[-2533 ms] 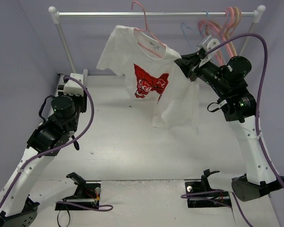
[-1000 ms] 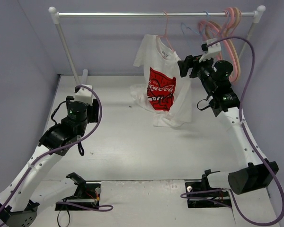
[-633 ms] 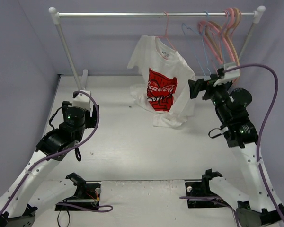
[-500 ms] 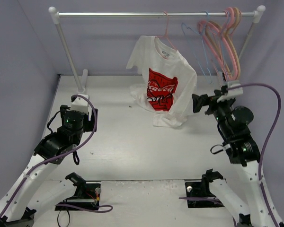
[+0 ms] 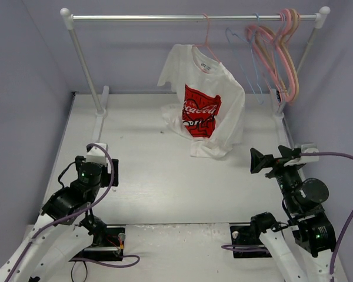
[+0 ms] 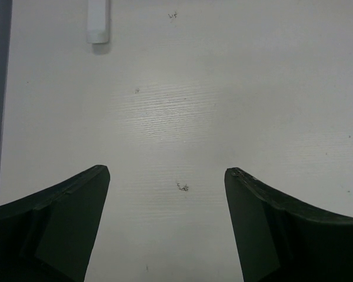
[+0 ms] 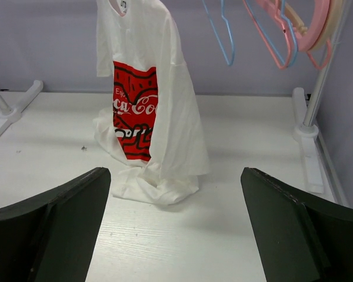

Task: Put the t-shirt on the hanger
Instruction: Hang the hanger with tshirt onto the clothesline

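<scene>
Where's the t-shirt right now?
Top view: the t-shirt hangs on the hanger from the rail, back centre, left of the spare hangers, hem bunched on the table.

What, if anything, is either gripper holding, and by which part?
Nothing. The left gripper and right gripper are open and empty; the white red-printed t-shirt hangs on the thin pinkish-red wire hanger, untouched.

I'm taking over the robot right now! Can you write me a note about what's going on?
The left gripper is open and empty, over the table.
The right gripper is open and empty, facing the t-shirt from well back.
The t-shirt hangs on the hanger, hooked on the rail; its hem lies bunched on the table.
Done: shirt on hanger.
Left: probably nothing, maybe straightening.
</scene>
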Robot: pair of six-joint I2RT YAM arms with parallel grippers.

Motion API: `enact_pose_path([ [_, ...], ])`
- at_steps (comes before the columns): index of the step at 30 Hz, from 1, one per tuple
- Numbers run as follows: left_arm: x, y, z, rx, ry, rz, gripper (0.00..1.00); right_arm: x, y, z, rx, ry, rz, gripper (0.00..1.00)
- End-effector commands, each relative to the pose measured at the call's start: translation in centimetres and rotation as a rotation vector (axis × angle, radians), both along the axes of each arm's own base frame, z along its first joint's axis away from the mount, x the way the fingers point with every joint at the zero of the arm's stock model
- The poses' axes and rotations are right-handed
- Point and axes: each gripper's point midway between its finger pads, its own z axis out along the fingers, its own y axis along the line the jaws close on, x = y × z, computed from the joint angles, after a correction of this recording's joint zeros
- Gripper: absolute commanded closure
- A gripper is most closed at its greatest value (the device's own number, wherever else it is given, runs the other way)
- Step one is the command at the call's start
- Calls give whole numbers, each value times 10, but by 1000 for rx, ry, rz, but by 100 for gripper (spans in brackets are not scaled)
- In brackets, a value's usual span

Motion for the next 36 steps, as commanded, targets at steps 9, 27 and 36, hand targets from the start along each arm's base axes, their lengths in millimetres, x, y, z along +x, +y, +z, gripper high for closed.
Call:
enact_pose_path([
  [9, 3, 15, 21, -78, -177, 92, 20, -27, -13, 2, 76, -160, -37, 0],
  [27, 3, 14, 15, -67, -146, 86, 20, -38, -22, 2, 107, -233, -67, 0],
  [36, 3, 14, 14, -72, -143, 84, 20, -38, -22, 1, 108, -232, -67, 0],
])
